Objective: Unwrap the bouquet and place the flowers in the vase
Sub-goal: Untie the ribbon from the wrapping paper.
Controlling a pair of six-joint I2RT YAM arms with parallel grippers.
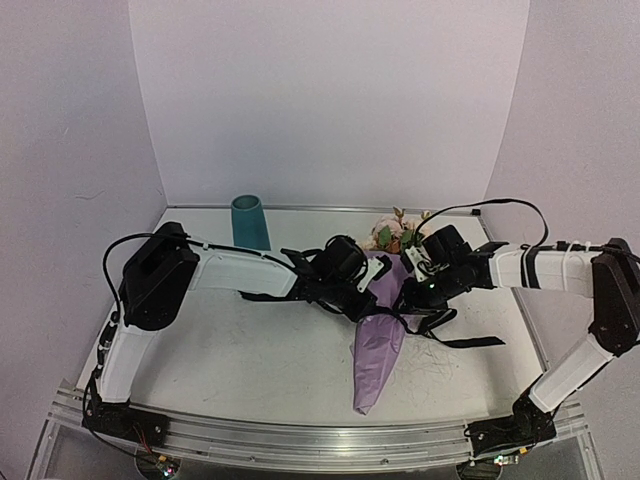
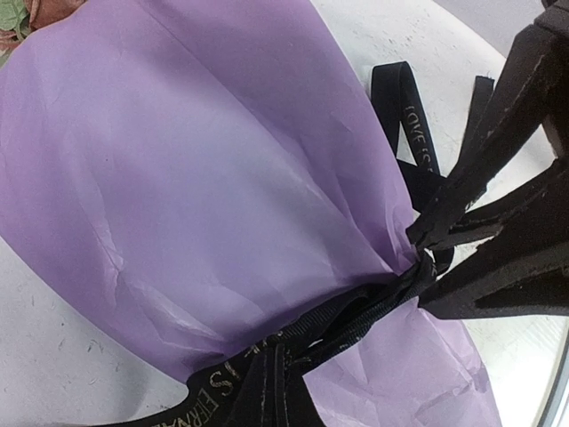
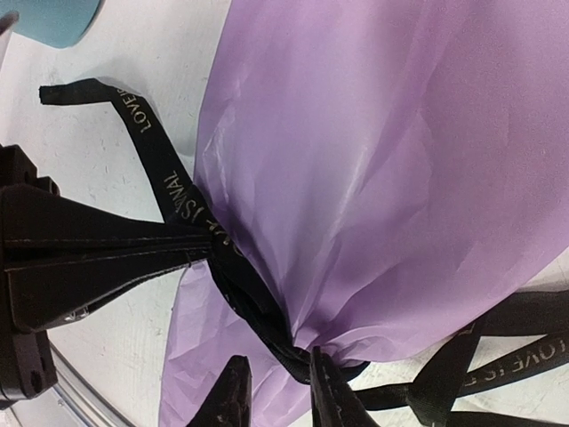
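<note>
The bouquet (image 1: 378, 345) lies on the white table, its lilac paper cone (image 2: 196, 160) (image 3: 382, 160) pointing at the near edge. Its flowers (image 1: 392, 235) (image 2: 27, 18) lie toward the back. A black ribbon (image 2: 404, 107) (image 3: 160, 169) with gold lettering is tied round the cone's waist. My left gripper (image 1: 358, 290) (image 2: 269, 369) (image 3: 200, 245) is shut on a strand of that ribbon, left of the knot. My right gripper (image 1: 405, 300) (image 3: 280, 378) (image 2: 420, 267) stands slightly open at the knot, with lilac paper showing between its fingertips. The teal vase (image 1: 250, 222) (image 3: 53, 20) stands upright at the back left.
A loose ribbon tail (image 1: 470, 342) trails right of the bouquet, another (image 3: 62, 93) lies toward the vase. White walls close in the table's back and sides. A metal rail (image 1: 300, 435) runs along the near edge, where both arm bases are bolted.
</note>
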